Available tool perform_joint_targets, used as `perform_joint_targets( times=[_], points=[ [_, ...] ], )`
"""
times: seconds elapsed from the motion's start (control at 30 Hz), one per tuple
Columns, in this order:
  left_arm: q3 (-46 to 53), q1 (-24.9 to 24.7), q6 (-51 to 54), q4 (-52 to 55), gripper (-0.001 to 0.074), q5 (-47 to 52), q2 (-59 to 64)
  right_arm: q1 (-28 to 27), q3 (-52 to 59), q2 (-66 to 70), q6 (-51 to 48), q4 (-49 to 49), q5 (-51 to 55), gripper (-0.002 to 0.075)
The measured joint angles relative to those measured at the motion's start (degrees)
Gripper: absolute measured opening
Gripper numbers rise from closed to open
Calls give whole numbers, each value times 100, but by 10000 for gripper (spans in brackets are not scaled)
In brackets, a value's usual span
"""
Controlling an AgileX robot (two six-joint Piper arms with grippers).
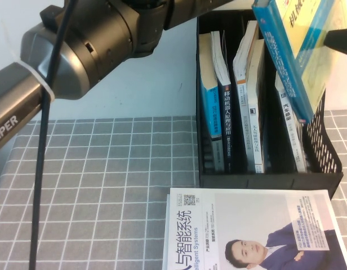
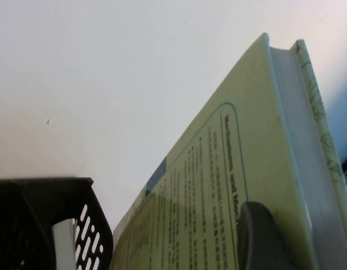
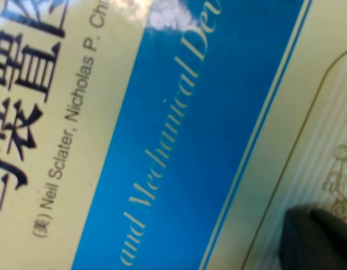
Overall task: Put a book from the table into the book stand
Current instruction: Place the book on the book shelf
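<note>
grey table (image 1: 94,185) — book (image 1: 297,50) over stand (image 1: 263,177)

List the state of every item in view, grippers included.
Thick yellow-green book with blue spine: lifted, tilted over the rack's right end.
Black plastic book stand: upright, holding several books.
White portrait-cover book: flat on the table.
Left gripper: pad against the book.
Right gripper: against the cover.

Bright, even overhead light, washed-out white wall. Right wrist view: glare patch on the glossy book (image 3: 179,140) cover, dark corner blob blurred. Left wrist view soft, the book stand (image 2: 44,225) in deep shadow. High view: the near left arm (image 1: 78,50) out of focus.
</note>
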Motion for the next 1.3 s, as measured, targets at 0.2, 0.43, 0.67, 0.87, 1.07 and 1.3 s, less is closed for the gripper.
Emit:
perform_joint_targets(
  times=[0.2,0.43,0.67,0.87,1.07,1.3],
  points=[
    [0,-23,50,-193,241,-191,10,10,-130,52,0,0,-4,-3],
    [-291,-256,297,-425,250,-726,10,52,-635,86,55,4,-1,-3],
    [-391,-330,329,-748,257,-1069,25,115,-756,107,268,-160,36,-3],
    [-391,-333,318,-963,259,-1173,266,115,-756,140,589,-905,-14,-3],
    [-391,-343,268,-1309,260,-1370,531,127,-756,148,810,-1522,75,-3],
    [-391,-343,268,-1604,260,-1406,799,137,-756,148,989,-1961,462,-3]
  ],
)
